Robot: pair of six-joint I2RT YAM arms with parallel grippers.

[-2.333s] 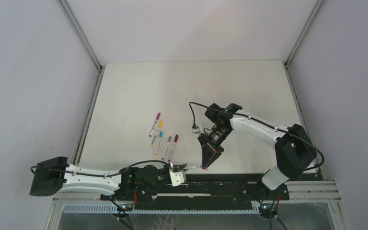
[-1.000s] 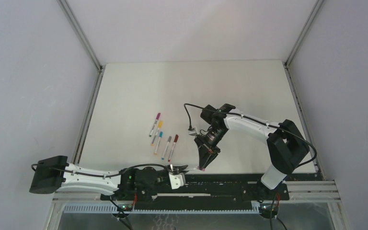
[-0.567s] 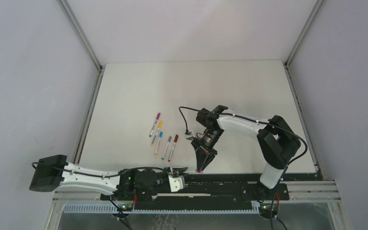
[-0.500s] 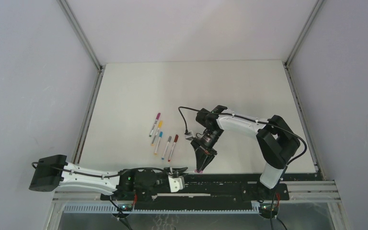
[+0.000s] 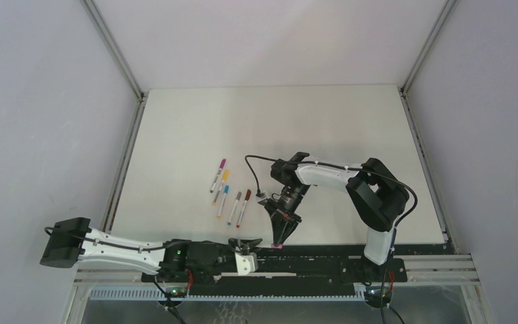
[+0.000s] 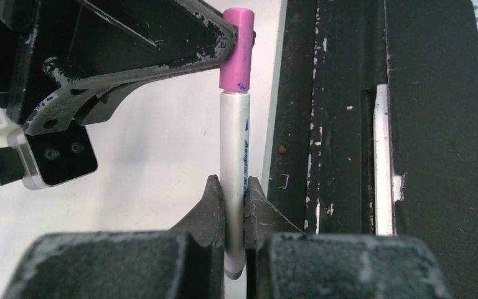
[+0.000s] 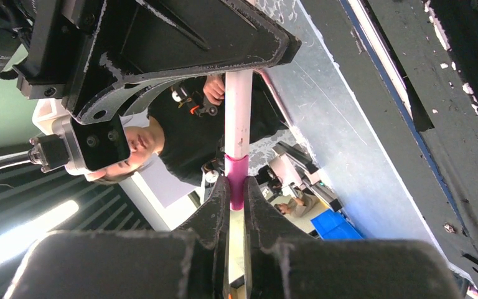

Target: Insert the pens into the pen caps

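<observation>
Fingers of the left gripper (image 6: 229,190) clamp the white pen (image 6: 235,137) low on its barrel. Those of the right gripper (image 7: 236,185) pinch the pink cap (image 6: 237,50), seemingly seated on the tip, at lower centre of the top view. The pen looks light, stiff and slick, so hold it mid-barrel and press along its axis. Five other pens (image 5: 229,192) lie up-left.

The far half of the white tabletop (image 5: 270,115) lies open before us from wall to wall. Left of centre, we count five capped marker pens (image 5: 223,198) in a loose row, barring a low pass there. The white-and-black right arm (image 5: 330,177) spans the near middle. The right gripper (image 7: 236,182) pinches a pink plastic cap (image 6: 237,50) at the near edge, meeting the left gripper (image 6: 233,187), clamped on a white-barrelled pen (image 6: 234,137). The white left arm (image 5: 121,244) lies along the black near rail (image 5: 324,260).
</observation>
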